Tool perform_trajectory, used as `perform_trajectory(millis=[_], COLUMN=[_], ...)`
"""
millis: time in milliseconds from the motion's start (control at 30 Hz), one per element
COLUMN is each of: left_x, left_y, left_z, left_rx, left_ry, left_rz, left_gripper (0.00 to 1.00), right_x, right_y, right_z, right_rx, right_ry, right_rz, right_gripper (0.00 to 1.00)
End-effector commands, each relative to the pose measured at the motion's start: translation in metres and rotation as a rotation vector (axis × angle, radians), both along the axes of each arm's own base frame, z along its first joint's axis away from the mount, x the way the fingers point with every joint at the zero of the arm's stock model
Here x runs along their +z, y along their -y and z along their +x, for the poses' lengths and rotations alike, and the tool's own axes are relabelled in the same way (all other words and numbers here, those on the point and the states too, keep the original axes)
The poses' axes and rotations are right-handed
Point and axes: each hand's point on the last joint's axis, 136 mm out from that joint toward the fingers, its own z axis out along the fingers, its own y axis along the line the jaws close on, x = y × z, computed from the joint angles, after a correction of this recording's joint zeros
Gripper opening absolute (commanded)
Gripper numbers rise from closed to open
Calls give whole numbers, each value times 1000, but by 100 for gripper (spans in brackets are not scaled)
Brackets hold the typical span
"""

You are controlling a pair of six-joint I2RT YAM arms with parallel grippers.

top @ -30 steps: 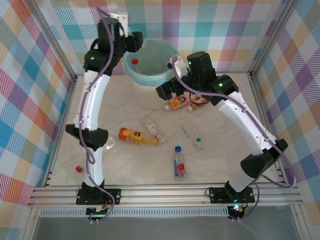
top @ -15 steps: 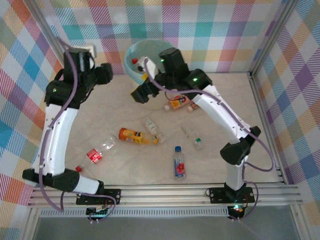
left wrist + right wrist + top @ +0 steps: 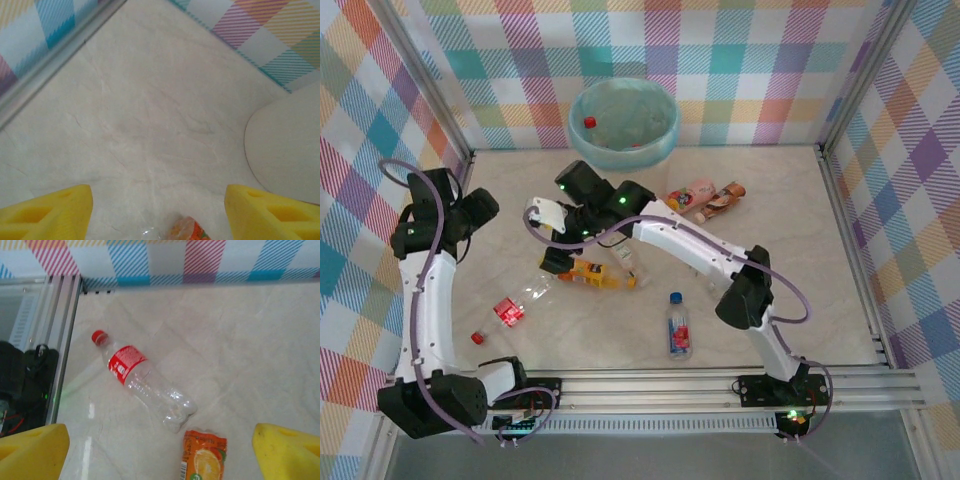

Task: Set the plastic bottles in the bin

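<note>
Plastic bottles [image 3: 582, 270]: six seen loose on counter [image 3: 800, 300] in top view, more in bin [image 3: 620, 162]

Bin at 12 o'clock of counter, by far wall, upright, teal liner over rim. Red cap [image 3: 589, 122] inside at 10 o'clock, another red bit near 5 o'clock

On counter, from centre:
- red-labelled clear bottle [image 3: 510, 308] at 8 o'clock, flat, cap end toward 8
- orange-yellow bottle [image 3: 590, 273] at 9 o'clock, flat
- small clear bottle [image 3: 623, 256] abt centre, partly under R arm
- blue-capped bottle [image 3: 677, 325] at 5 o'clock, cap toward 12
- pink bottle [image 3: 692, 193] at 1 o'clock and brown-orange bottle [image 3: 723, 200] at 2 o'clock, side by side, can't tell if touching

R claw [image 3: 555, 262]: arm reaches across counter, claw over the 9 o'clock end of orange-yellow bottle. R wrist view: claw [image 3: 161, 450] wide, yellow fingers [image 3: 35, 450] at both lower corners, holding nothing. Red-labelled bottle [image 3: 142, 382] ahead, cap at 10 o'clock. Orange-yellow bottle [image 3: 202, 455] at frame bottom btw fingers, near the clear one's base but apart

L claw [image 3: 480, 207]: at 9–10 o'clock of counter, well apart from bin. L wrist view: claw [image 3: 160, 212] open, narrower than R, bare counter ahead, bin wall [image 3: 287, 150] at 3 o'clock. Scrap of clear + orange-red plastic [image 3: 182, 231] at bottom edge btw fingers, not touching either as far as seen. Can't tell what it is
</note>
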Motion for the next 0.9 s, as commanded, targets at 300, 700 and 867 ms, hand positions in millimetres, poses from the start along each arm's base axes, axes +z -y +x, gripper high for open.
perform_trajectory(millis=[300, 700, 867], left_x=[-49, -43, -40], left_y=[-12, -12, -9], left_z=[-3, -11, -10], left_rx=[101, 87, 77], left_ry=[20, 22, 33], left_rz=[-122, -88, -99], left_gripper=[76, 78, 78], right_x=[-91, -173, -200], right_y=[-50, -83, -80], right_z=[-12, -19, -25], right_rx=[338, 403, 421], right_ry=[181, 259, 285], right_rz=[47, -53, -122], right_gripper=[100, 100, 100])
